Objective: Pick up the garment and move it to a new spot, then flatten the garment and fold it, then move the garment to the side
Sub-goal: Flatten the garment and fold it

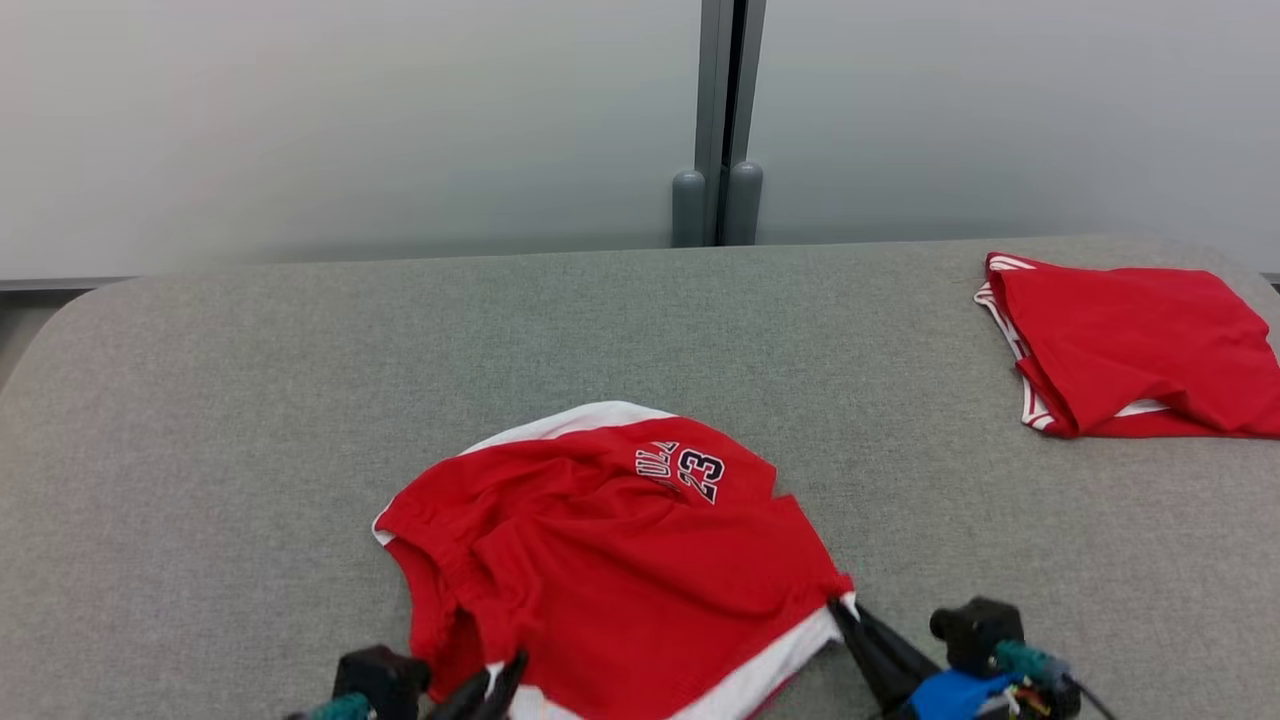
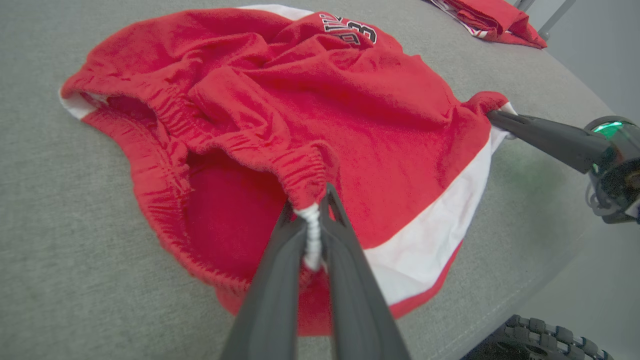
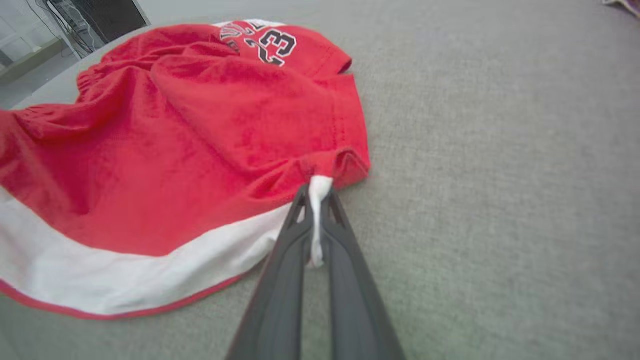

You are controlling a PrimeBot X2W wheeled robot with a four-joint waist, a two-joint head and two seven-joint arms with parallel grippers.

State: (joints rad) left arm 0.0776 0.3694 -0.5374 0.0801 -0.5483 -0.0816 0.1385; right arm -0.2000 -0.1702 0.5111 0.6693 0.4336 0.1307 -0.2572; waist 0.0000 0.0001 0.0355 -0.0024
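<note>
Red shorts point(image 1: 610, 540) with a white side stripe and a black "23" lie rumpled on the grey table, near its front edge. My left gripper point(image 1: 505, 668) is shut on the elastic waistband, where a bit of white cloth shows between its fingers point(image 2: 315, 220). My right gripper point(image 1: 842, 606) is shut on a corner of the shorts point(image 3: 316, 187) by the white stripe, and it also appears at the right of the left wrist view point(image 2: 495, 116). The shorts point(image 2: 300, 115) bunch up between the two grips, waistband gaping open toward the left.
A second red garment with white trim point(image 1: 1130, 345) lies folded at the table's far right. The grey table point(image 1: 250, 420) stretches to a pale wall with a grey post point(image 1: 725, 120). A wheel point(image 2: 540, 342) shows below the table's front edge.
</note>
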